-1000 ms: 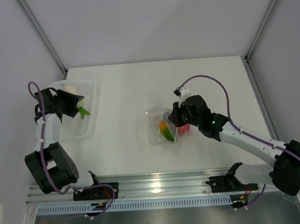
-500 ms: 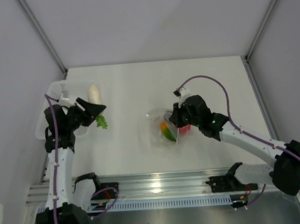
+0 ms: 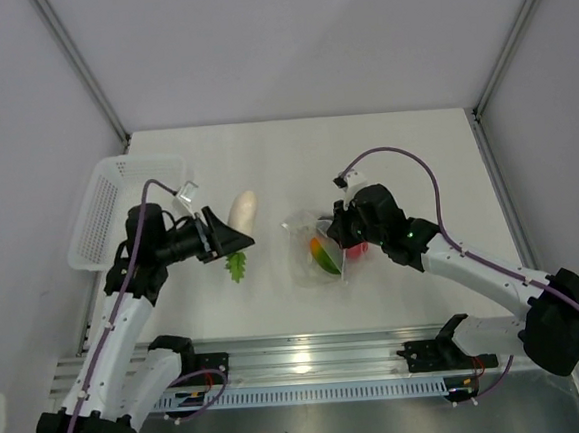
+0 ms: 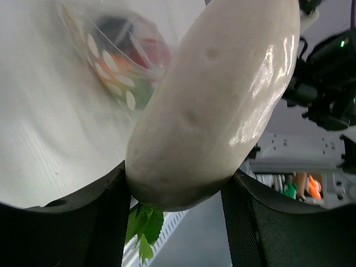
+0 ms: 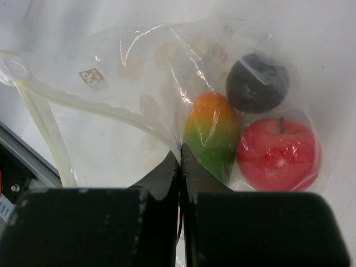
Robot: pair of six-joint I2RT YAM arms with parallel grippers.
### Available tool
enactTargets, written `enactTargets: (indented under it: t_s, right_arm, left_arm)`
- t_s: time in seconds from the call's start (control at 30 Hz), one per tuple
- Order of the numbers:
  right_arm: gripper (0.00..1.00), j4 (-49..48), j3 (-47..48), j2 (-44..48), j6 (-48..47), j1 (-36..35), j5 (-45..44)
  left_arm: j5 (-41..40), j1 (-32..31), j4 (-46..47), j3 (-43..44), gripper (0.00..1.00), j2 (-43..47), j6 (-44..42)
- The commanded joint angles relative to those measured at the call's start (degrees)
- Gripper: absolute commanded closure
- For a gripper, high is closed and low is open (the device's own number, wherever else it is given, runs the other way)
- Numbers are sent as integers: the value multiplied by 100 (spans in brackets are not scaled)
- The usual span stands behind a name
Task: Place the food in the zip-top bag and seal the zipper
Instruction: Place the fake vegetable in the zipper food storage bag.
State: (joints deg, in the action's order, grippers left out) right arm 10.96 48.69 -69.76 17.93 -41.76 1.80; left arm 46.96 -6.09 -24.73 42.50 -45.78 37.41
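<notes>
Left gripper [image 3: 231,240] was clamped on the white oblong piece [image 3: 242,209], held above the table [image 3: 414,146] between the white basket [image 3: 103,206] and the zip-top bag [image 3: 311,258]. In the left wrist view both fingers [image 4: 105,222] pressed against the piece's lower end, with the green leaves [image 4: 146,231] hanging out below.

Right gripper [image 3: 337,236] was pinched shut on the near edge of the bag, fingertips [image 5: 177,161] together with the film caught between them. The bag was held partly lifted near the table's middle. Inside it were the orange-and-green piece [image 5: 211,136], the red apple-like ball [image 5: 278,153] touching it, and a dark round item [image 5: 257,83] behind them; I couldn't tell what that one was through the plastic.

The zipper [image 5: 41,128] ran as a pale strip along the bag's left side. The mouth looked open there, though crinkle and glare made that uncertain.
</notes>
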Motion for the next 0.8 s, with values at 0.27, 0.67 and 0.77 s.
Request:
enactTargets:
  t_s: [0.27,0.67,0.77]
  right_arm:
    - [100,55,343,41,-159,19,-180]
    - [100,-50,255,190,-404,-210,-400]
    - [100,-155,141,243,-413,-324,-426]
  left_arm:
    - [225,-2264,528,-224,99,-914,1531]
    - [130,-2916,2858,-1524,99,-1223,4747]
    - [-107,-2994,3159,-1552,99,-1188,5416]
